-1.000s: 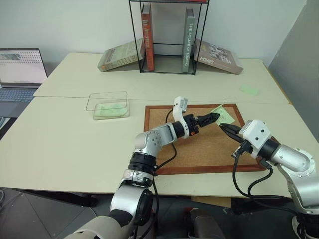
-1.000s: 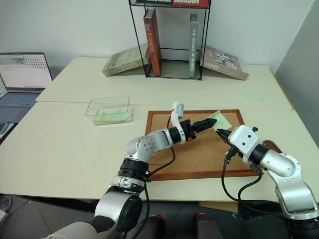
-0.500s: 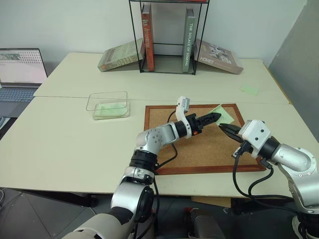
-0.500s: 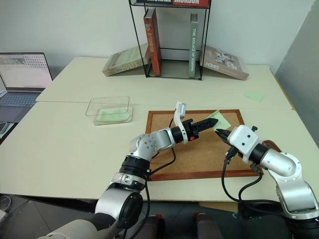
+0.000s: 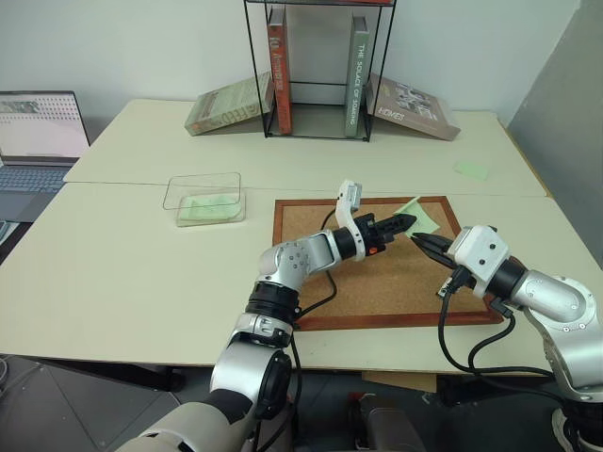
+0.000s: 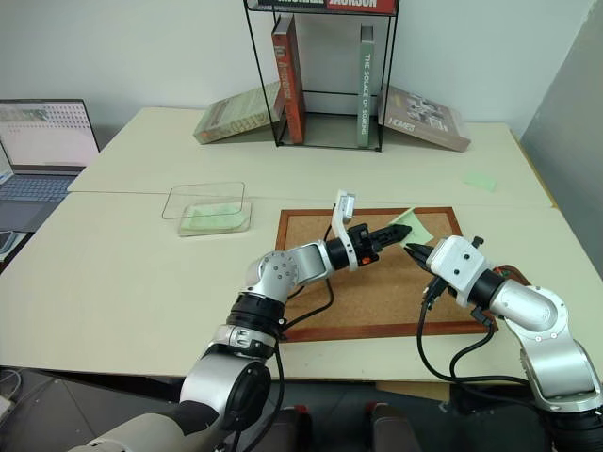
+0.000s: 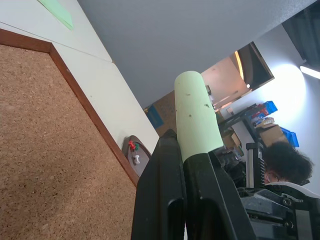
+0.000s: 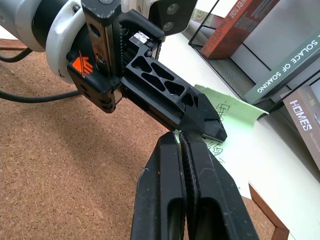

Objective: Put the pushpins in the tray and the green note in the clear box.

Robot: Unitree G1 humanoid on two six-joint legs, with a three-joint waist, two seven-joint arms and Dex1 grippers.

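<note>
On corkboard [image 5: 377,273]: one green note [image 5: 421,216]; tray [image 7: 137,156]: two pushpins [image 7: 134,152].

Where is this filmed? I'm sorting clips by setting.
Probably an office or lab workspace: a laptop on pale desks, a wire rack of books, and a corkboard with notes.

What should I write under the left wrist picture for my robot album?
Left gripper shut on the green note above the corkboard, pushpins waiting in the tray.
</note>
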